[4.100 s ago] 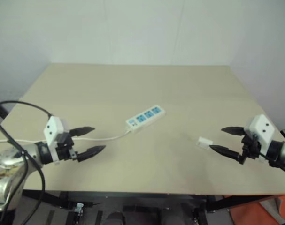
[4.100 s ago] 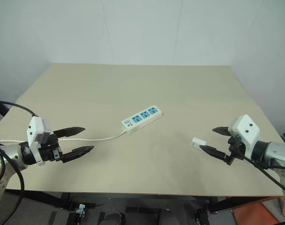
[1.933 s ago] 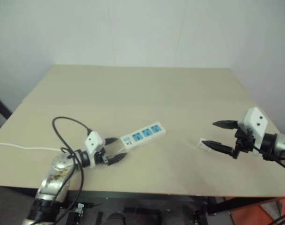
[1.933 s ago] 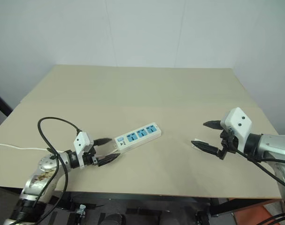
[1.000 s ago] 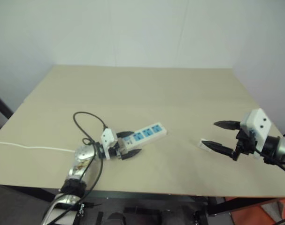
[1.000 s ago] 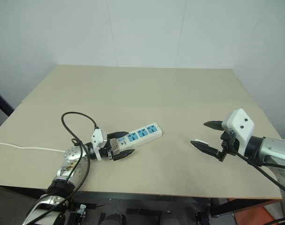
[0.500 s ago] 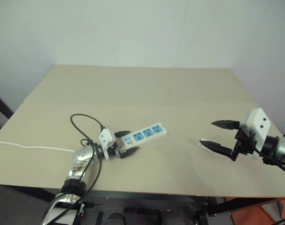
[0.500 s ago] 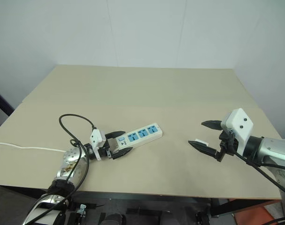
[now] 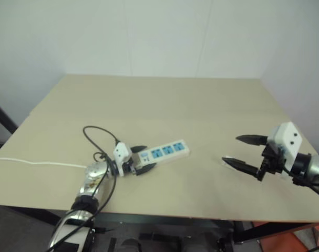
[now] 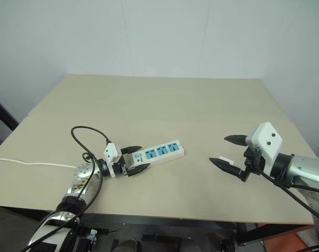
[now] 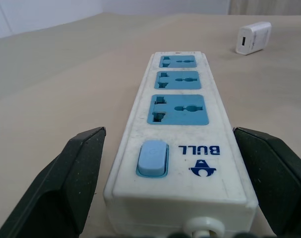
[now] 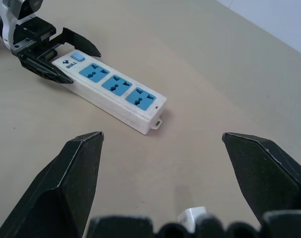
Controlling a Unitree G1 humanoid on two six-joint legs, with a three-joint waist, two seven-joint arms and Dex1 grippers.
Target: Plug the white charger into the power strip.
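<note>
Beige surface (image 10: 164,105). Left end effector (image 10: 134,159), spread, straddling switch end of power strip (image 10: 158,153); best closed squarely to steady it. Farther right, white charger (image 10: 224,159) lying just under spread right end effector (image 10: 228,151), ungrasped.

Two head-mounted views look forward and down from above the near edge of the table (image 10: 212,100), set back enough to take in its whole top and the wall behind; the pair cover nearly the same field, offset slightly sideways. The left wrist view sits low, almost at table level and very close to the switch end of the power strip (image 11: 177,124), facing along its length toward the white charger (image 11: 253,37) beyond. The right wrist view looks down at an angle from farther off, sharing the strip and the left gripper (image 12: 66,54) with the other views.
</note>
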